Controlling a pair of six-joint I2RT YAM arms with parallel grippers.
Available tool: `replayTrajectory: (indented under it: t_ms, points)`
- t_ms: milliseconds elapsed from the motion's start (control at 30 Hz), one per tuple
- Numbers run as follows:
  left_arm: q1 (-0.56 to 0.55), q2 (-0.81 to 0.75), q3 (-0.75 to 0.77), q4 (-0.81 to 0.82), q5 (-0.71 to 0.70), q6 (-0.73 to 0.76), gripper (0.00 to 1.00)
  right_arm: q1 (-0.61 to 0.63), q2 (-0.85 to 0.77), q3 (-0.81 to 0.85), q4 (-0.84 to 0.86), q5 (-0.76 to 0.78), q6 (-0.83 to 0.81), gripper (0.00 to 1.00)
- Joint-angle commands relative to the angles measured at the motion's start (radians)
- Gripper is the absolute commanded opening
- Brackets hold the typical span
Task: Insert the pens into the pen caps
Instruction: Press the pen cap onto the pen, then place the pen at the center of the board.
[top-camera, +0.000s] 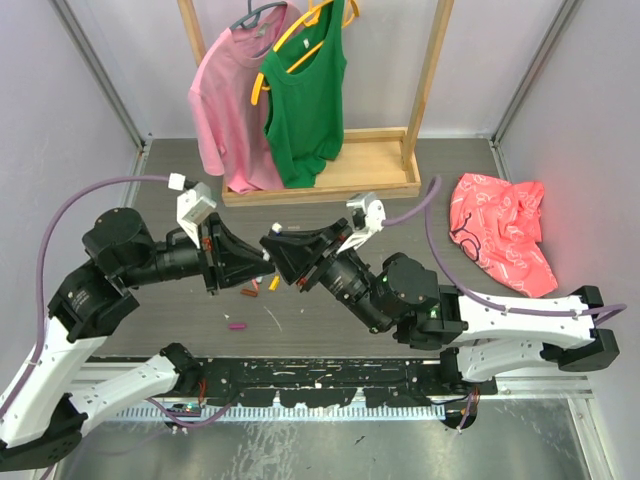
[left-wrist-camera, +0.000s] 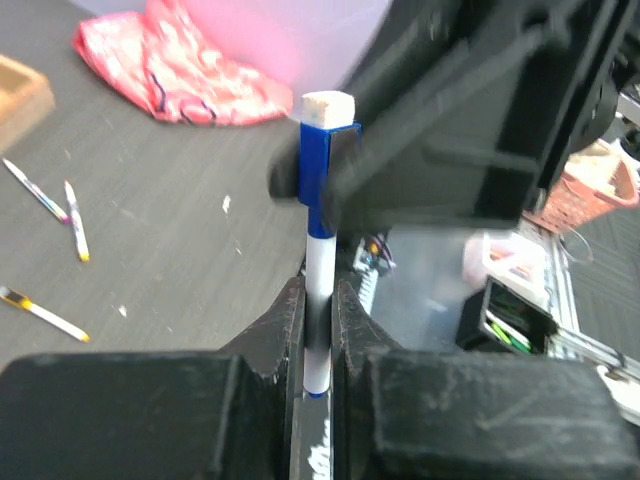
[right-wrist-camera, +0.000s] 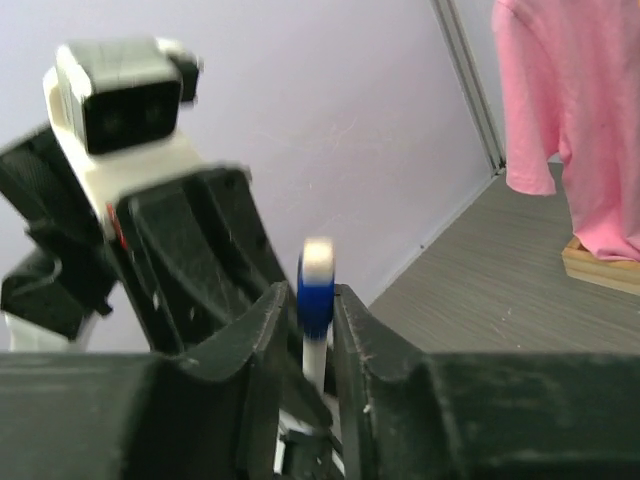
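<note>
My left gripper (left-wrist-camera: 320, 300) is shut on a white pen (left-wrist-camera: 320, 265) and holds it upright above the table. A blue pen cap (left-wrist-camera: 318, 165) with a pale end sits on the pen's top. My right gripper (right-wrist-camera: 316, 300) stands around this cap (right-wrist-camera: 316, 290), its jaws only narrowly open, with a thin gap on one side. In the top view the two grippers meet tip to tip, left (top-camera: 258, 268) and right (top-camera: 277, 252). Loose pens (left-wrist-camera: 76, 220) (left-wrist-camera: 45, 315) lie on the table, along with a magenta cap (top-camera: 237, 325).
A wooden rack (top-camera: 330, 180) with a pink shirt and a green top stands at the back. A red cloth (top-camera: 505, 230) lies at the right. A small tray of parts (left-wrist-camera: 515, 320) sits beyond the table's near edge.
</note>
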Motion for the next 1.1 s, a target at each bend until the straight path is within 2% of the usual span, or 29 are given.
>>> replayTrajectory:
  t_ms: [0, 133, 367, 633, 833, 1067]
  points:
    - [0.029, 0.021, 0.032, 0.293, -0.111, 0.039, 0.00, 0.046, 0.011, 0.031, -0.217, -0.192, -0.093, 0.35]
    - [0.030, 0.002, -0.010, 0.243, -0.107, 0.076, 0.00, 0.046, -0.062, 0.033, -0.208, -0.158, -0.151, 0.42]
    - [0.030, -0.084, -0.114, 0.252, -0.053, 0.100, 0.00, 0.045, -0.227, -0.102, -0.167, -0.078, -0.184, 0.46]
    - [0.030, -0.155, -0.192, 0.318, 0.112, 0.074, 0.00, 0.045, -0.341, -0.284, -0.271, 0.056, -0.093, 0.53]
    - [0.029, -0.184, -0.242, 0.290, 0.065, 0.061, 0.00, 0.045, -0.358, -0.361, -0.400, 0.179, 0.041, 0.66]
    - [0.030, -0.221, -0.308, 0.273, -0.013, 0.027, 0.00, 0.032, -0.323, -0.386, -0.514, 0.210, 0.126, 0.77]
